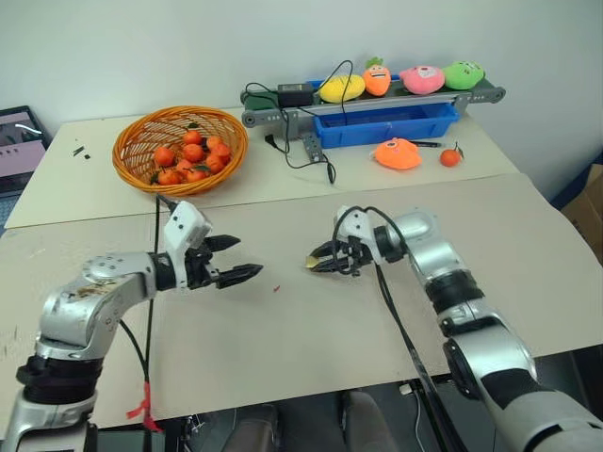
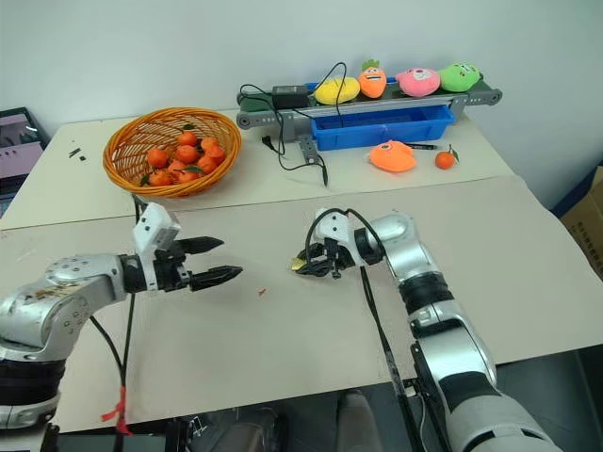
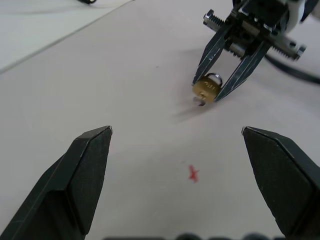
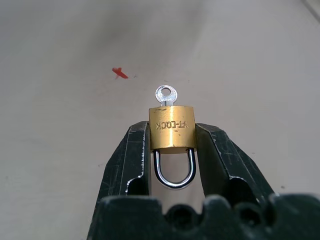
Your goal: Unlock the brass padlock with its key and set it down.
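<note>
The brass padlock (image 4: 172, 128) is clamped between the fingers of my right gripper (image 1: 315, 261), its silver shackle turned back toward the wrist. The key (image 4: 166, 95) sticks out of the lock's far end, its round bow showing. In the left wrist view the padlock (image 3: 207, 88) hangs in the right gripper's tips above the table. My left gripper (image 1: 243, 260) stands open to the left of the padlock, a short gap away, with nothing between its fingers (image 3: 89, 165). Both grippers hover over the pale tabletop (image 1: 283, 330).
A small red mark (image 3: 193, 173) lies on the table between the grippers. At the back left stands an orange wicker basket (image 1: 132, 141) of small orange fruits. At the back right are a blue tray (image 1: 386, 125), plush toys and cables.
</note>
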You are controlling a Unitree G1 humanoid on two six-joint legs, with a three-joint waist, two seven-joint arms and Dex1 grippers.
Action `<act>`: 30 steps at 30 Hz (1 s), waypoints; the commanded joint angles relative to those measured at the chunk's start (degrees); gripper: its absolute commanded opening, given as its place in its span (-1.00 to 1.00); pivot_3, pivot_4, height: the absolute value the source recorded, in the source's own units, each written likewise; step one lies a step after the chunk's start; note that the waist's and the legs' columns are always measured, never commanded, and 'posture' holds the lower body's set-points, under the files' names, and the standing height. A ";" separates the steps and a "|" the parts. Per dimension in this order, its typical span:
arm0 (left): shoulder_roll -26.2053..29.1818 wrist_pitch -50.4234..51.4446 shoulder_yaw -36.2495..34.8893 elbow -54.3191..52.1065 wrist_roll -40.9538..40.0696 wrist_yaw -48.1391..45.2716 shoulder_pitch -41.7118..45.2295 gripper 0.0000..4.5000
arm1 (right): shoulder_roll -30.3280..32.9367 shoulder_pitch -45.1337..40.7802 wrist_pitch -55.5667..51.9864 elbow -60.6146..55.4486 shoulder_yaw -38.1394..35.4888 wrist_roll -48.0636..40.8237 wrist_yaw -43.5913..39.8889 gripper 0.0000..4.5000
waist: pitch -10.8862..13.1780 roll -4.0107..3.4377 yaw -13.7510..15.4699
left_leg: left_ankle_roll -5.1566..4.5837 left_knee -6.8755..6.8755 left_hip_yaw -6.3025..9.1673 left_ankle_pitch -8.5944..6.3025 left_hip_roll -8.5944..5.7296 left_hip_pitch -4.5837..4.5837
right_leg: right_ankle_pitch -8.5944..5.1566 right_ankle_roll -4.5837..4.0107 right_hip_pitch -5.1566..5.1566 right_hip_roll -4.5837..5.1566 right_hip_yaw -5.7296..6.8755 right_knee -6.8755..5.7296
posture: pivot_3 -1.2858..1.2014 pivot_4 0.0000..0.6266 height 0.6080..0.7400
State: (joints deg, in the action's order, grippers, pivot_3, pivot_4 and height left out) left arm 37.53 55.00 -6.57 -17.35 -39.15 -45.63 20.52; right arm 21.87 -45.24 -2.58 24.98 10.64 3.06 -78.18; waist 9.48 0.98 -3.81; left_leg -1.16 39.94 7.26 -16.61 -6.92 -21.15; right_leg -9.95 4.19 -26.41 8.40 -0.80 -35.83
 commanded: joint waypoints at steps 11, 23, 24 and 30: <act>-14.90 29.75 -13.48 8.32 -23.88 19.25 13.59 0.97 | 7.17 8.32 -4.48 -27.99 0.25 -2.20 10.12 -0.60 | -0.03 0.06 1.62 | 0.02 0.15 -0.04 0.01 -0.01 0.09 | 0.00 0.00 0.09 0.00 -0.01 0.09 | 0.03 -0.52 1.00; -24.05 35.84 -22.07 11.46 -36.08 37.44 18.49 0.97 | 8.36 7.07 -2.15 -32.34 0.85 -0.90 17.89 -0.60 | -0.04 0.08 1.86 | -0.04 0.30 -0.07 -0.05 -0.05 0.03 | 0.00 0.00 0.12 0.04 -0.05 0.10 | 0.03 -0.52 1.00; -23.64 35.78 -22.16 11.92 -36.41 38.00 18.17 0.97 | 8.81 6.70 -1.75 -32.09 0.85 -0.86 17.89 -0.60 | -0.04 0.08 1.86 | -0.04 0.30 -0.07 -0.05 -0.05 0.03 | 0.01 0.00 0.13 0.04 -0.05 0.09 | 0.03 -0.52 1.00; -20.27 34.71 -22.48 14.82 -38.95 39.76 17.01 0.97 | 10.85 4.43 -0.59 -30.56 0.46 -1.82 17.89 -0.60 | -0.04 0.08 1.87 | -0.04 0.29 -0.08 -0.05 -0.06 0.03 | 0.00 0.00 0.13 0.03 -0.06 0.09 | 0.03 -0.52 1.00</act>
State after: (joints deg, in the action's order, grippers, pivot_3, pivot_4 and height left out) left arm 16.24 90.39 -28.24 -2.61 -76.07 -6.06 37.63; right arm 32.14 -38.84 -4.54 -4.77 12.50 2.11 -60.91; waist 9.44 1.06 -1.94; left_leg -1.20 40.23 7.18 -16.66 -6.98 -21.12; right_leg -9.94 4.19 -26.29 8.44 -0.86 -35.74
